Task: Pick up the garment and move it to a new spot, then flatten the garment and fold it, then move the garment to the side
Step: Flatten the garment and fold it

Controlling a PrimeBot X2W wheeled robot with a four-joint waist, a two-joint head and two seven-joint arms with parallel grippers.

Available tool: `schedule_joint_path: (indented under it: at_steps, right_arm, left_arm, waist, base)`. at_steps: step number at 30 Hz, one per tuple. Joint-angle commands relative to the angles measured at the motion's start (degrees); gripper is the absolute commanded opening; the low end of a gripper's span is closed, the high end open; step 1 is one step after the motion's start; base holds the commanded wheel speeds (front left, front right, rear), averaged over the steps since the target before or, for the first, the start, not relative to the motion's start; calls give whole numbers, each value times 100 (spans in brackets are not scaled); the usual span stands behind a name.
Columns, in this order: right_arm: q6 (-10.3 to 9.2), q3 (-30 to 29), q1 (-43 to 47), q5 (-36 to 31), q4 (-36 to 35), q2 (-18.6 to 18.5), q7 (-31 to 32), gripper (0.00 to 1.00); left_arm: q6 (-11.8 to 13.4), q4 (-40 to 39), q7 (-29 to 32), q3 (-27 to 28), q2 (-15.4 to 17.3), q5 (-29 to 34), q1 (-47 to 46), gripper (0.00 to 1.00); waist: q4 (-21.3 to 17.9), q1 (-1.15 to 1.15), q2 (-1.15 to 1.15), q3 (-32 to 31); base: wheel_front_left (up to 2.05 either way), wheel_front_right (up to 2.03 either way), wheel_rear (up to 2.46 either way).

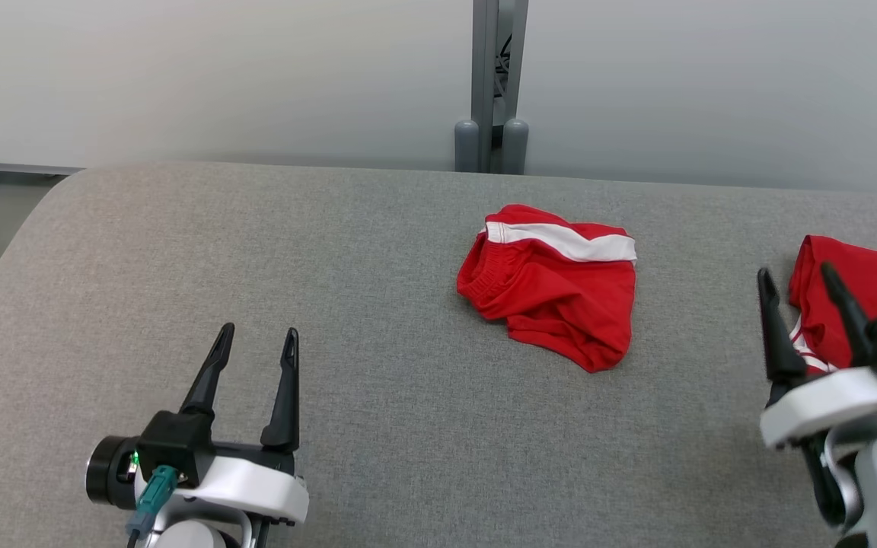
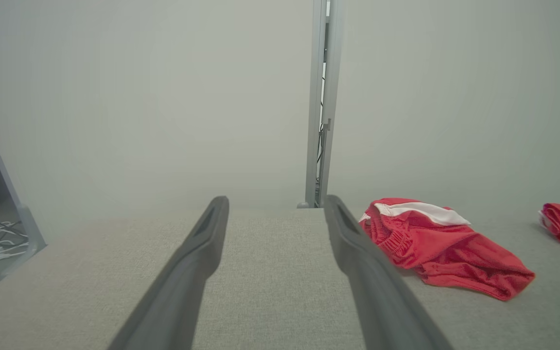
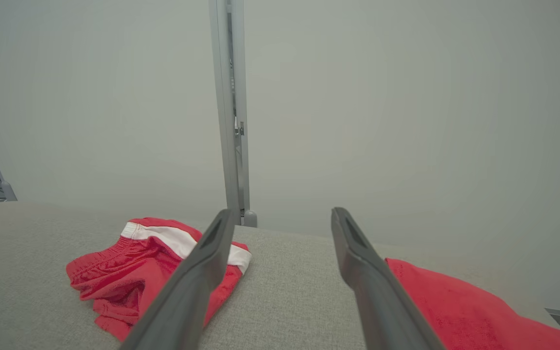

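Your left claw (image 1: 259,331) is hovering spread wide and empty over the near-left of the worktop (image 1: 256,243). Your right claw (image 1: 796,271) is gaping just as empty at the right edge. The shorts (image 1: 553,297) are lying crumpled near the middle, between the claws and apart from both, white band (image 1: 560,242) on the far side. Both claws are probably standing open so either can pinch an edge. A second red garment (image 1: 865,297) is sitting just beyond the right claw, likely already set aside, so you're probably aiming at the middle one.
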Motion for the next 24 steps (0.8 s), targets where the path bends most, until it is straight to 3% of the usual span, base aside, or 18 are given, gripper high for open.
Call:
schedule_joint_path:
  at_steps: [1,5,12,23,24]
  right_arm:
    - [-1,-118,170,-174,-154,82,-18,100]
    - [-1,-346,657,-567,-465,445,-19,100]
    - [-1,-434,770,-767,-586,636,-20,100]
    - [-1,-86,235,-651,-461,362,-20,98]
    - [-1,-11,156,-607,-421,316,-19,31]
  left_arm:
    - [-18,11,3,28,24,43,77,100]
    - [-27,23,3,33,22,-70,130,100]
    - [-61,40,3,9,21,-35,158,100]
    - [-132,31,3,-57,20,-17,11,100]
    - [-133,26,3,-72,21,-19,-20,100]
  waist:
    - [-10,0,0,-14]
    - [-15,0,0,-37]
    - [35,0,0,-48]
    - [286,0,0,283]
    - [316,0,0,339]
  base:
    - [0,0,0]
    - [0,0,0]
    - [0,0,0]
    - [0,0,0]
    - [0,0,0]
